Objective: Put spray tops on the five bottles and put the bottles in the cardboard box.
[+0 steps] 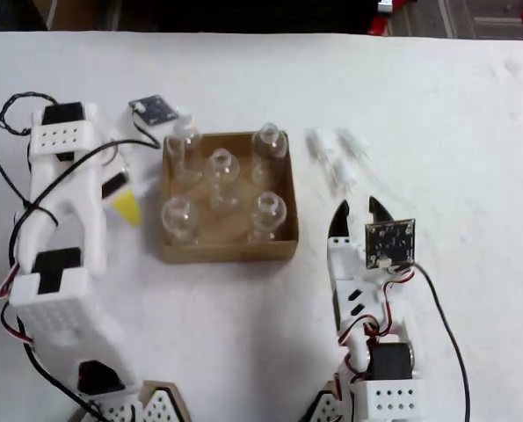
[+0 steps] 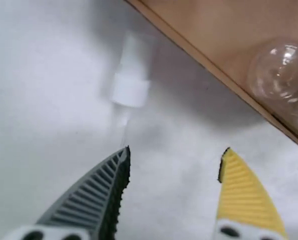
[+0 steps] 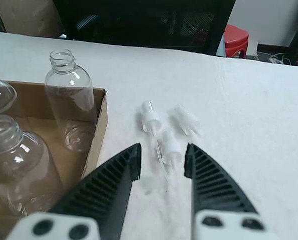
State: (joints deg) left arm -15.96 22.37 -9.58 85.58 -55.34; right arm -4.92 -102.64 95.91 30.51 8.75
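Observation:
Several clear bottles (image 1: 221, 167) stand upright in the cardboard box (image 1: 228, 251), their necks bare where I can see them (image 3: 71, 100). A white top (image 1: 185, 127) shows at the box's far left corner; whether it sits on a bottle I cannot tell. My left gripper (image 2: 174, 157) is open just above the table beside the box's left wall (image 2: 209, 70), and a spray top (image 2: 131, 80) lies a little beyond its grey fingertip. Its yellow finger (image 1: 126, 207) shows from above. My right gripper (image 3: 162, 159) is open, right of the box, with three loose spray tops (image 3: 171, 145) lying ahead of it.
The loose spray tops (image 1: 336, 156) lie in a small cluster right of the box's far corner. White tabletop (image 1: 454, 123) stretches beyond them and to the right. Cables trail from both arms, one loop at the far left (image 1: 15, 110).

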